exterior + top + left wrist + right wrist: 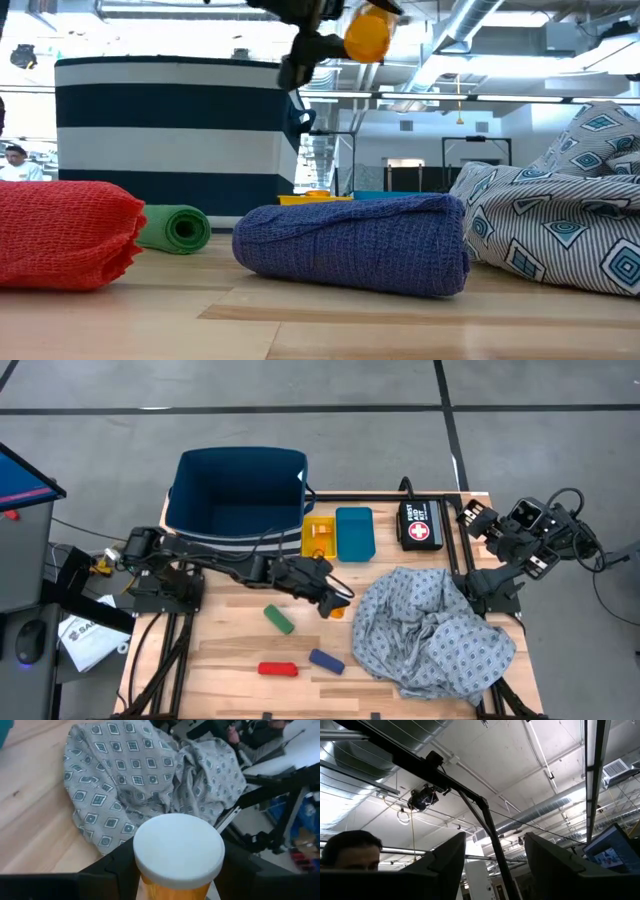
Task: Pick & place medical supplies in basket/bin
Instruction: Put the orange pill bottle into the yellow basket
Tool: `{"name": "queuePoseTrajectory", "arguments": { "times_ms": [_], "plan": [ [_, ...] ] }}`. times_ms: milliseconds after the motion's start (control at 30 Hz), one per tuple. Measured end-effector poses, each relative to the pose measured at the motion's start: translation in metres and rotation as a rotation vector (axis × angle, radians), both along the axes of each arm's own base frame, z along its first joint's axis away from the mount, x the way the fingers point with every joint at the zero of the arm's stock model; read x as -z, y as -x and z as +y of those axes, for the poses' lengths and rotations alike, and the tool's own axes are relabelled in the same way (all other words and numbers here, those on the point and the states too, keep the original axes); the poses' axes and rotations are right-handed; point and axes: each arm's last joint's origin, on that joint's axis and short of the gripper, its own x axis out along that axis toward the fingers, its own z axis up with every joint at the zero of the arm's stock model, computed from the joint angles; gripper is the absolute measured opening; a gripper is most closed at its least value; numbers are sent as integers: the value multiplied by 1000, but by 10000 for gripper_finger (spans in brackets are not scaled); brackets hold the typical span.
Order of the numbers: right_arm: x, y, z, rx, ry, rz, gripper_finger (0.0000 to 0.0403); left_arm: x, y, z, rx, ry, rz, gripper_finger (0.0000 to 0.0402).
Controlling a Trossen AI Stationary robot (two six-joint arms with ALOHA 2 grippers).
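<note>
orange pill bottle (178, 855), white-capped, clamped between left fingers (112, 870).

Trays (338, 534) betw basket (237, 490) & pouch (420, 524); rolls (295, 650) left of gown (430, 630).

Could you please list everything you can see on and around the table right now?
Basket: one, navy with white stripes, back of the table.
Yellow tray: one, beside the basket, an orange item inside.
Teal tray: one, right of the yellow tray.
Pouch: one, black with a red-and-white cross, right of the teal tray.
Gown: one, grey-blue dotted, crumpled at the table's right.
Rolls: three at the front: green, red, blue.
Pill bottle: one, orange with white cap, held above the table.
Left gripper: shut on the pill bottle, mid-table.
Right gripper: open, parked at the table's right edge, pointing up.
</note>
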Motion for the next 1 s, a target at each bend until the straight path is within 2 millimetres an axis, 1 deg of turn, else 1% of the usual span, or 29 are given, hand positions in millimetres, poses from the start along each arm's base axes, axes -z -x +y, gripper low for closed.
{"name": "queuePoseTrajectory", "arguments": {
  "times_ms": [167, 333, 400, 467, 567, 767, 933, 1000],
  "plan": [
    [0, 0, 0, 0, 0, -1, 201, 0, -17, 6, 14, -64, 0, 193],
    [0, 0, 0, 4, 2, -4, 201, 0, -31, 17, -1, -170, -3, 193],
    [0, 0, 0, 6, 4, -4, 201, -4, -37, 21, -26, -225, -20, 193],
    [0, 0, 0, 6, 4, -5, 201, -9, -39, 25, -59, -282, -29, 193],
    [0, 0, 0, 8, 5, -8, 201, -18, -41, 31, -128, -427, -39, 193],
    [-1, 0, 0, 21, 15, -15, 201, -35, -42, 33, -171, -772, -15, 193],
    [-1, 0, 0, 29, 16, -16, 201, -41, -41, 34, -195, -1020, 66, 193],
    [-1, 0, 0, 31, 18, -17, 201, -39, -40, 36, -198, -1105, 120, 193]
  ]
}}
